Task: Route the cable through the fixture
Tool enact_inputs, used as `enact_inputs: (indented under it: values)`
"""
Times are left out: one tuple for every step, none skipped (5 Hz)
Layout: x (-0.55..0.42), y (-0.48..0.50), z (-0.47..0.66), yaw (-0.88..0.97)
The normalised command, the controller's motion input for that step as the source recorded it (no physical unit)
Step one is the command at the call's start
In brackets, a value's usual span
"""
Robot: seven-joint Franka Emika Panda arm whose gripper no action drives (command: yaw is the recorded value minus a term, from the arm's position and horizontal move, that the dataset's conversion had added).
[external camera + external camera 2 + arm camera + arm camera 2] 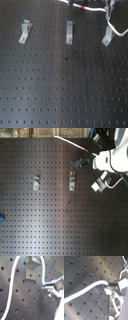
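Observation:
The cable (116, 31) is a thin white cord with a short red band (82, 7). It runs along the far edge of the board in the first exterior view, then drops past the right-hand bracket (108, 35). My gripper (111, 8) hangs above that bracket and looks shut on the cable. In the first wrist view the cable (13, 279) loops around a bracket (31, 267) and meets my fingertips (46, 286). In the second wrist view the cable (85, 291) leads into my gripper (107, 284). Two more brackets (25, 31) (70, 31) stand without any cable.
The black perforated board (60, 85) fills the scene. In the second exterior view my white arm (111, 159) covers the board's right side and the third bracket shows beneath my gripper. A small blue object (1, 218) lies at the second exterior view's left edge.

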Motion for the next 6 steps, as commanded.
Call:
enact_inputs:
  values:
    - [-0.172,0.115,-0.17,0.35]
    - [-0.041,0.026,0.08,0.27]
    - [-0.021,-0.167,0.59,0.22]
    - [-0.118,-0.300,0.48,0.23]
    - [-0.100,-0.289,0.32,0.23]
    - [-0.069,-0.196,0.14,0.29]
